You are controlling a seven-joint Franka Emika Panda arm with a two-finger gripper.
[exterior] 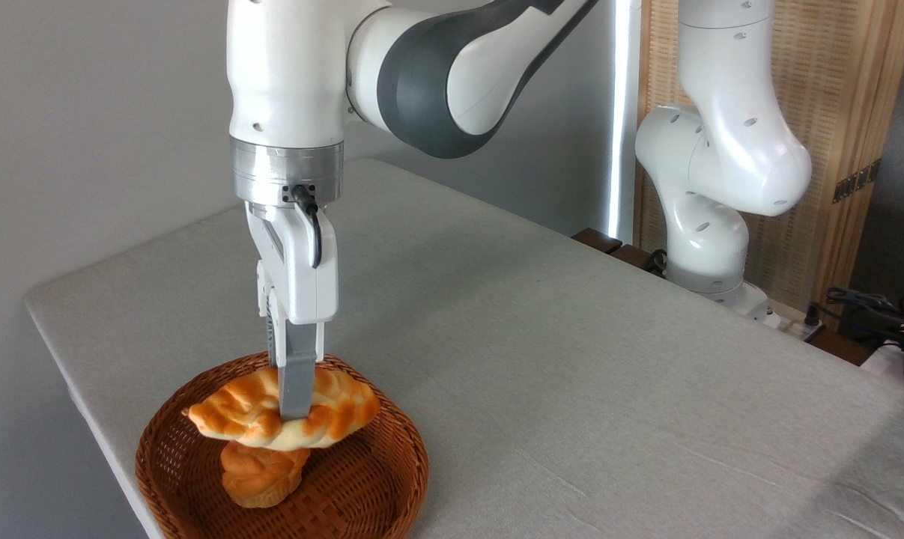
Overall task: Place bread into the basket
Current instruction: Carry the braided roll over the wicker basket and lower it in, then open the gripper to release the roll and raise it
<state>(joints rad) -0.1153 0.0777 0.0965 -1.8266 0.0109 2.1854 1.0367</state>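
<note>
The braided golden-orange bread (343, 412) lies roughly level, pinched across its middle by my gripper (293, 408), which is starting to open. The loaf hangs over the round reddish-brown wicker basket (392, 479) at the table's near left corner. It sits right above a small orange rose-shaped bun (261, 475) standing inside the basket; whether loaf and bun touch is unclear. Both grey fingers show; the rear one's tip is hidden behind the loaf.
The grey cloth-covered table (571, 359) stretches to the right and back of the basket. Its left edge runs just beside the basket. The arm's white base (710, 247) stands at the far right edge, with cables (871, 307) beyond it.
</note>
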